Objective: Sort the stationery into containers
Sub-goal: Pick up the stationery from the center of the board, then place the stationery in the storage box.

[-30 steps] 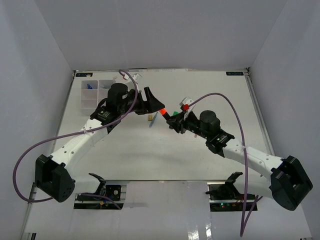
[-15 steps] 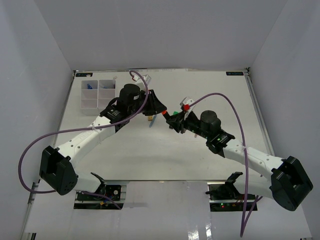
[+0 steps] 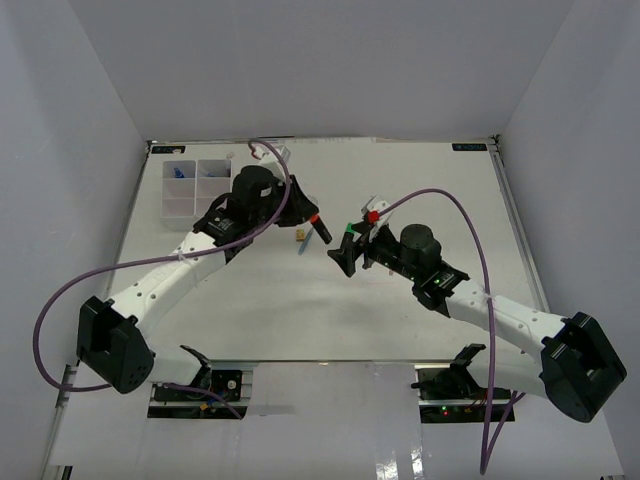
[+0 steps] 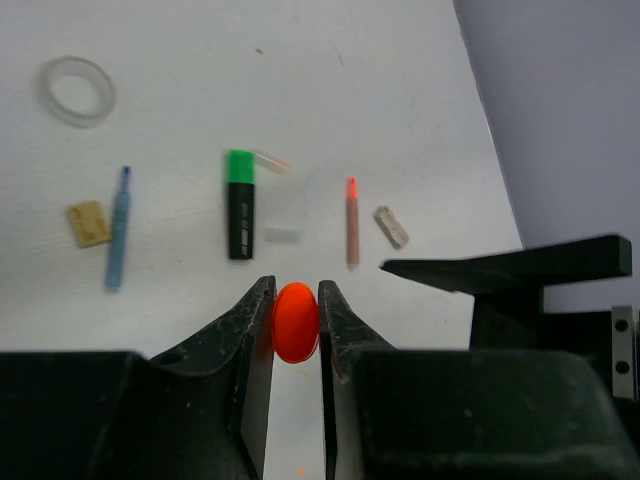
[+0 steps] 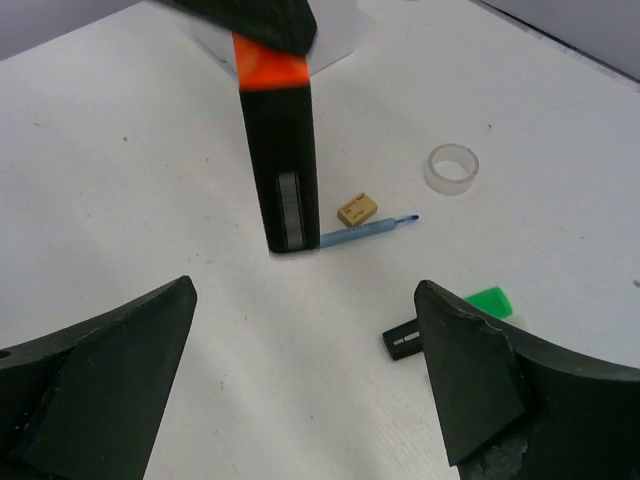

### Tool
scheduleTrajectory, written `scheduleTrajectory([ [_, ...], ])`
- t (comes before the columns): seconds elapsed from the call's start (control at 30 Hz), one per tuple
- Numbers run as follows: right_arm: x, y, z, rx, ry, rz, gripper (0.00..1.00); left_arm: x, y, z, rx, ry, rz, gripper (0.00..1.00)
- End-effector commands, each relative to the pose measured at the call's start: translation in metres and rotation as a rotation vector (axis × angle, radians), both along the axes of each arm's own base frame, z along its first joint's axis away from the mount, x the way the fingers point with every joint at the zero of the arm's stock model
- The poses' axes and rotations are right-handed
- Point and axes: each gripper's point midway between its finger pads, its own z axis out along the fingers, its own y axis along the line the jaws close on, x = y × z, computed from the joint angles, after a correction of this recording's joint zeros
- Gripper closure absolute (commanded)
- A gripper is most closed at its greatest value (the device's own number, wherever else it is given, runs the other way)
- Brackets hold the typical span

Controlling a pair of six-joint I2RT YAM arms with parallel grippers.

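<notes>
at ten o'clock on the desk [image 3: 300, 310], the organiser tray [image 3: 178, 208] is set. near centre, the left claw [image 4: 296, 320] is clenched on the orange-capped highlighter [image 5: 283, 170]; the right claw [image 5: 305, 295], at its four o'clock, is released.

- The left gripper [image 4: 296, 292], spread wide around the orange cap a second ago, now pinches the orange-capped black highlighter [image 5: 284, 170] by that cap.
- The right gripper [image 5: 300, 385], earlier clamped on the pen's black body, now has its jaws spread wide with nothing between them.
- It has barely moved, and the highlighter now hangs ahead of its fingers, apart from them.
- The left gripper has pulled slightly back, carrying the highlighter.
</notes>
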Motion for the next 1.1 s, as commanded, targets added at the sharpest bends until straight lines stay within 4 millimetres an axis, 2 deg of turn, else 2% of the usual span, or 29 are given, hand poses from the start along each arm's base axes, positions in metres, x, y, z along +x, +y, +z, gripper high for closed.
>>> scheduleTrajectory([
  [0.0, 0.004, -0.008, 0.007, 0.024, -0.020, -0.055, 0.03, 0.029, 0.065, 0.025, 0.044, -0.092, 0.203, 0.96],
  [0.03, 0.003, -0.010, 0.006, 0.019, -0.016, -0.060, 0.02, 0.044, 0.101, 0.026, 0.048, -0.097, 0.298, 0.96],
  [0.07, 0.003, -0.011, 0.003, 0.013, -0.010, -0.064, 0.02, 0.050, 0.119, 0.026, 0.053, -0.100, 0.342, 0.96],
  [0.1, 0.002, -0.013, -0.001, 0.002, 0.002, -0.070, 0.02, 0.060, 0.147, 0.026, 0.080, -0.113, 0.438, 0.96],
  [0.13, 0.002, -0.014, -0.004, -0.003, 0.007, -0.072, 0.02, 0.069, 0.184, 0.027, 0.106, -0.123, 0.531, 0.96],
  [0.2, 0.000, -0.017, -0.011, -0.010, 0.023, -0.081, 0.03, 0.079, 0.221, 0.030, 0.120, -0.131, 0.628, 0.96],
  [0.27, -0.001, -0.019, -0.014, -0.012, 0.028, -0.089, 0.04, 0.091, 0.281, 0.030, 0.115, -0.125, 0.764, 0.96],
  [0.3, -0.001, -0.020, -0.016, -0.015, 0.029, -0.090, 0.04, 0.095, 0.281, 0.030, 0.112, -0.127, 0.764, 0.96],
  [0.33, -0.002, -0.021, -0.016, -0.015, 0.029, -0.090, 0.04, 0.100, 0.309, 0.024, 0.118, -0.110, 0.830, 0.96],
  [0.4, -0.002, -0.021, -0.019, -0.023, 0.028, -0.089, 0.04, 0.109, 0.331, 0.027, 0.115, -0.122, 0.880, 0.96],
  [0.43, -0.003, -0.022, -0.020, -0.026, 0.025, -0.089, 0.04, 0.111, 0.350, 0.026, 0.117, -0.119, 0.927, 0.96],
  [0.47, -0.003, -0.022, -0.019, -0.028, 0.023, -0.087, 0.04, 0.118, 0.358, 0.017, 0.123, -0.097, 0.948, 0.96],
  [0.57, -0.004, -0.022, -0.017, -0.027, 0.017, -0.080, 0.05, 0.131, 0.388, 0.018, 0.108, -0.123, 1.024, 0.96],
  [0.6, -0.005, -0.022, -0.018, -0.027, 0.017, -0.075, 0.05, 0.137, 0.398, 0.009, 0.103, -0.107, 1.047, 0.96],
  [0.73, -0.008, -0.021, -0.019, -0.026, 0.020, -0.060, 0.05, 0.158, 0.419, -0.002, 0.098, -0.104, 1.089, 0.96],
  [0.77, -0.010, -0.021, -0.020, -0.028, 0.022, -0.054, 0.05, 0.163, 0.423, -0.002, 0.097, -0.111, 1.097, 0.96],
  [0.8, -0.009, -0.021, -0.022, -0.031, 0.023, -0.055, 0.05, 0.169, 0.428, -0.013, 0.091, -0.091, 1.102, 0.96],
  [0.9, -0.010, -0.021, -0.025, -0.037, 0.031, -0.057, 0.05, 0.182, 0.432, -0.011, 0.075, -0.109, 1.102, 0.95],
  [1.07, -0.008, -0.020, -0.032, -0.048, 0.045, -0.056, 0.05, 0.198, 0.437, -0.035, 0.069, -0.070, 1.095, 0.89],
])
